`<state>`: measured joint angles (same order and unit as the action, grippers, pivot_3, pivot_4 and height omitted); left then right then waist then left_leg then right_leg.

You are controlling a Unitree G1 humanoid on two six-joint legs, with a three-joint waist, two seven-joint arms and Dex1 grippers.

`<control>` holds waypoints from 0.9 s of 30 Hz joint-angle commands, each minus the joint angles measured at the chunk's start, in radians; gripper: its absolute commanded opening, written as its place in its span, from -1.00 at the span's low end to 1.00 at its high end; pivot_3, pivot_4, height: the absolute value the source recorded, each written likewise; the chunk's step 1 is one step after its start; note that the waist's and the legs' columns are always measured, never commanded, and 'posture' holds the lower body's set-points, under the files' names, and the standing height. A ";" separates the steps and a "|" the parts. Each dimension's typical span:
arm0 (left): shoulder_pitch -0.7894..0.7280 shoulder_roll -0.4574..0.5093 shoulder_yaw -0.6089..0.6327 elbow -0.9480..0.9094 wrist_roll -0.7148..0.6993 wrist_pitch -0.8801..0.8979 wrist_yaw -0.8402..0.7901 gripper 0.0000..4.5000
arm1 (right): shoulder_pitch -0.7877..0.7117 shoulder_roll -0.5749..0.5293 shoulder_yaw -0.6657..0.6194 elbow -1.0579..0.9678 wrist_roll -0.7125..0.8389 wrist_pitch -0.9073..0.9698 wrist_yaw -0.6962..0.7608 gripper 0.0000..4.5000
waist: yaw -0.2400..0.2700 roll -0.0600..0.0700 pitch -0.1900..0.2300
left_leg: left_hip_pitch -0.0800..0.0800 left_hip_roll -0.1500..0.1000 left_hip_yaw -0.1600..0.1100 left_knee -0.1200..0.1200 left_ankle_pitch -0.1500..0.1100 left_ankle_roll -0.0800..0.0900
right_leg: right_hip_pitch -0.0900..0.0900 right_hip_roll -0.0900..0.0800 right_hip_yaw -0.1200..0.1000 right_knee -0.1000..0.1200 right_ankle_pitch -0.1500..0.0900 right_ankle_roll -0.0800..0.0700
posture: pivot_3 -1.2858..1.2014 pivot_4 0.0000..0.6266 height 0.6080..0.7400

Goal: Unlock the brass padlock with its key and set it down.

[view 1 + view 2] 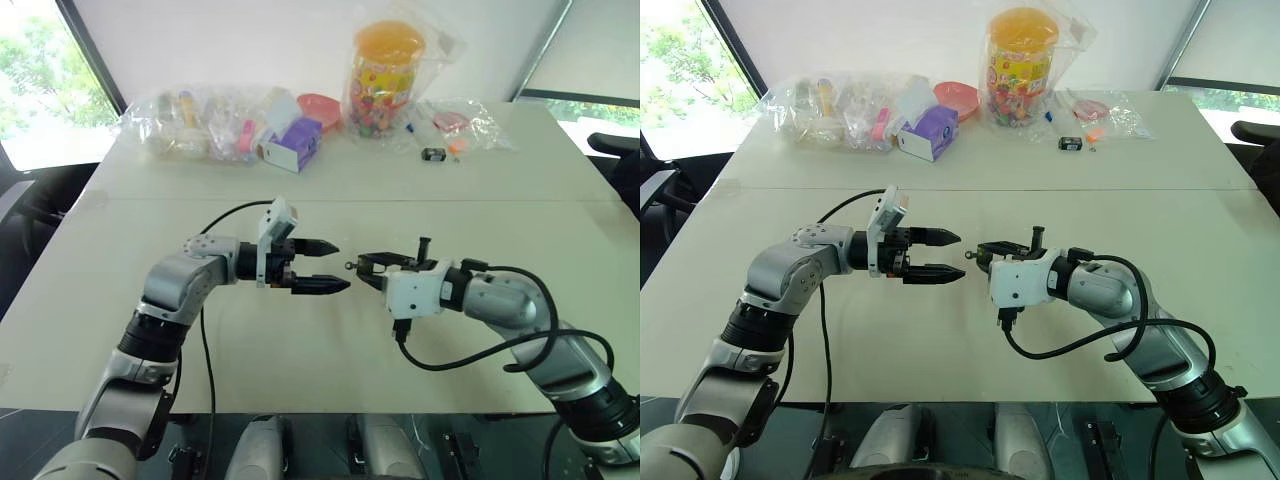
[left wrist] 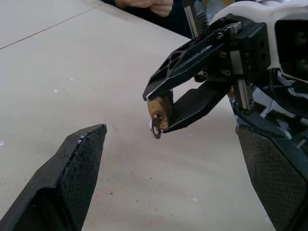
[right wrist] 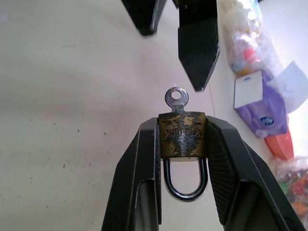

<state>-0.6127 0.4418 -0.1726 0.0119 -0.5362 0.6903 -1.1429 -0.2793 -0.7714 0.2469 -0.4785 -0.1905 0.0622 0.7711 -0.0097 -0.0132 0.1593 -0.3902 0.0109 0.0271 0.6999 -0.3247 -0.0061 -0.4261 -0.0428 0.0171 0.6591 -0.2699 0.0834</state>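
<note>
Padlock: the padlock is pinched by its brass body between the two fingers of the right gripper, lifted clear of the tabletop, over its middle and nearer the front edge than the back.
Key: the key sits in the keyhole, its round head sticking out toward the left gripper.
Shackle: the shackle looks seated in the body, so the lock reads as not yet opened.
Right gripper: clenched on the padlock.
Left gripper: fingers spread wide, holding nothing, tips just short of the key head.
Done: padlock picked up, key inserted, key presented to the free gripper.
Left: pinch the key head, turn it, free the shackle, set the lock on the tabletop.
Back edge: bags of small items and a jar, well apart from the work.
</note>
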 commanded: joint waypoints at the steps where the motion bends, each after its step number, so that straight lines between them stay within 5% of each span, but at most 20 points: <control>1: -0.033 -0.009 0.014 -0.001 -0.016 -0.005 -0.011 1.00 | -0.012 -0.007 -0.027 -0.057 -0.003 0.007 0.016 -0.69 | 0.002 0.000 0.000 | 0.000 0.000 0.000 0.000 0.000 0.000 | 0.000 0.000 0.000 0.000 0.000 0.000 | 0.03 -0.52 0.92; 4: -0.034 -0.013 0.003 0.007 -0.004 -0.023 -0.022 1.00 | -0.018 0.000 -0.025 -0.068 -0.005 0.016 0.027 -0.69 | 0.000 0.000 0.000 | 0.000 -0.001 0.000 0.000 0.000 0.000 | 0.000 0.000 0.000 0.000 0.000 0.000 | 0.03 -0.52 0.92; 7: -0.034 -0.018 -0.003 0.012 0.002 -0.034 -0.029 0.61 | -0.026 0.004 -0.024 -0.074 -0.005 0.025 0.037 -0.69 | -0.001 0.000 0.000 | 0.000 0.000 0.000 0.000 0.000 0.000 | 0.000 0.000 0.000 0.000 0.000 0.000 | 0.03 -0.52 0.92; 14: -0.020 -0.010 -0.032 0.009 0.032 -0.078 -0.059 -0.98 | -0.030 0.008 -0.027 -0.089 -0.001 0.047 0.053 -0.69 | -0.001 0.000 0.000 | 0.000 0.000 0.000 0.000 0.000 0.000 | 0.000 0.000 0.000 0.000 0.000 0.000 | 0.03 -0.52 0.92; 27: 0.013 -0.005 -0.077 -0.008 0.099 -0.169 -0.074 -0.98 | -0.050 0.013 -0.053 -0.103 0.025 0.105 0.083 -0.69 | 0.000 0.000 0.000 | 0.000 0.000 0.000 0.000 0.000 0.000 | 0.000 0.000 0.000 0.000 0.000 0.000 | 0.03 -0.52 0.92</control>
<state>-0.6138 0.4317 -0.2228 0.0346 -0.4521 0.5484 -1.1969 -0.2963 -0.7660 0.2472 -0.5365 -0.1795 0.1642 0.8710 -0.0101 -0.0132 0.1593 -0.3902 0.0105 0.0271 0.7000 -0.3247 -0.0060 -0.4260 -0.0430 0.0171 0.6590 -0.2699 0.0834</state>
